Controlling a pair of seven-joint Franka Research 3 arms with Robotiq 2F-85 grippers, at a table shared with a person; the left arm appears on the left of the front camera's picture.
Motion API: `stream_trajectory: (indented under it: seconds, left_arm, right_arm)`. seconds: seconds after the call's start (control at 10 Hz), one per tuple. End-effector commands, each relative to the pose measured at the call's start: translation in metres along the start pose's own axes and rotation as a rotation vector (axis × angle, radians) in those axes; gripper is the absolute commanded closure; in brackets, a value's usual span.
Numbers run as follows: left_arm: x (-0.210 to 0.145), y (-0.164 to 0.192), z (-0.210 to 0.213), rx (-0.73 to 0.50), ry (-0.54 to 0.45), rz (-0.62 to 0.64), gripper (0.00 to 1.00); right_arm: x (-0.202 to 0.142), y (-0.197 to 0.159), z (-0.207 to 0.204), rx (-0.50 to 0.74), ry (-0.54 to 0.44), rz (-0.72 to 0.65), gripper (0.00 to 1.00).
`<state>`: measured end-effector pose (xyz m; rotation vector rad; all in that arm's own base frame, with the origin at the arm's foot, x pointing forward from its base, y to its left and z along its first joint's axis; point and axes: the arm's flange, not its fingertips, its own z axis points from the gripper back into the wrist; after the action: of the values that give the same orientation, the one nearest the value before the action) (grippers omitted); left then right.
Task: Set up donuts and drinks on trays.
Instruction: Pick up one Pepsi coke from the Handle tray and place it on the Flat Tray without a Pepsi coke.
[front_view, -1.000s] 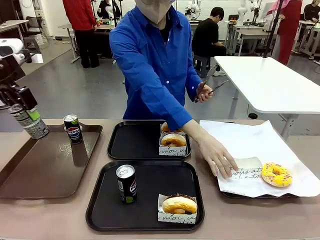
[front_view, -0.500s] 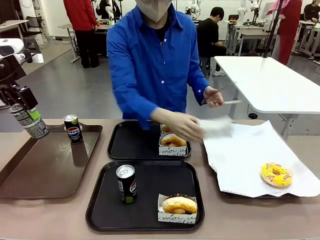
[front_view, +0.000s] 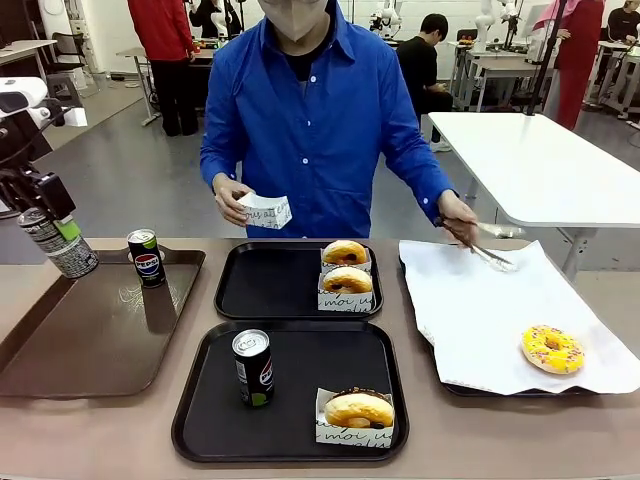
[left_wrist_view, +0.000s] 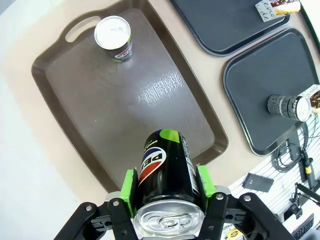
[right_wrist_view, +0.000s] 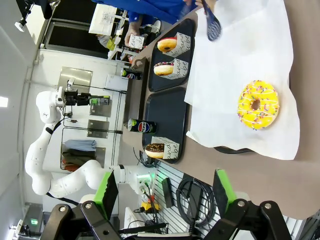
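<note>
In the front view, the person's hand (front_view: 232, 198) has come back from the white-paper-lined tray (front_view: 470, 390) and is now gripping an empty paper sleeve (front_view: 265, 211) above the far black tray (front_view: 265, 283), while the other hand (front_view: 455, 215) is reaching tongs (front_view: 488, 254) over the paper toward the yellow donut (front_view: 552, 348); I judge that donut is about to be sleeved. Two sleeved donuts (front_view: 346, 277) are sitting on the far tray's right side, and a chocolate donut (front_view: 359, 408) and a can (front_view: 253, 367) are standing on the near black tray (front_view: 210, 420). The left gripper (front_view: 45, 215) is hanging at the far left over the brown tray (front_view: 90, 350), clamped on a can, beside the standing can (front_view: 147, 257). In the left wrist view, the left gripper (left_wrist_view: 167, 187) is squeezing a black, green-based can (left_wrist_view: 165, 170) between its green pads above that tray. In the right wrist view, the right gripper (right_wrist_view: 162, 192) is standing spread wide and empty, well apart from the yellow donut (right_wrist_view: 257, 105).
</note>
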<state>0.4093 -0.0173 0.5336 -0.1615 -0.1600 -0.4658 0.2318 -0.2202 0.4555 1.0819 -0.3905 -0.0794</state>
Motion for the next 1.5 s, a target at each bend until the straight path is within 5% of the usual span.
stream_trajectory:
  seconds: [0.0, 0.7, 1.4]
  left_arm:
    - [0.0, 0.0, 0.0, 0.0, 0.0, 0.0, 0.42]
    - [0.1, -0.14, -0.017, 0.105, 0.003, -0.086, 0.42]
    - [0.108, -0.154, -0.041, 0.072, 0.004, -0.08, 0.42]
  right_arm:
    - [0.001, 0.0, 0.001, 0.019, -0.012, 0.016, 0.0]
    - [0.001, 0.0, 0.001, 0.019, -0.012, 0.016, 0.0]
    - [0.001, 0.0, 0.001, 0.019, -0.012, 0.016, 0.0]
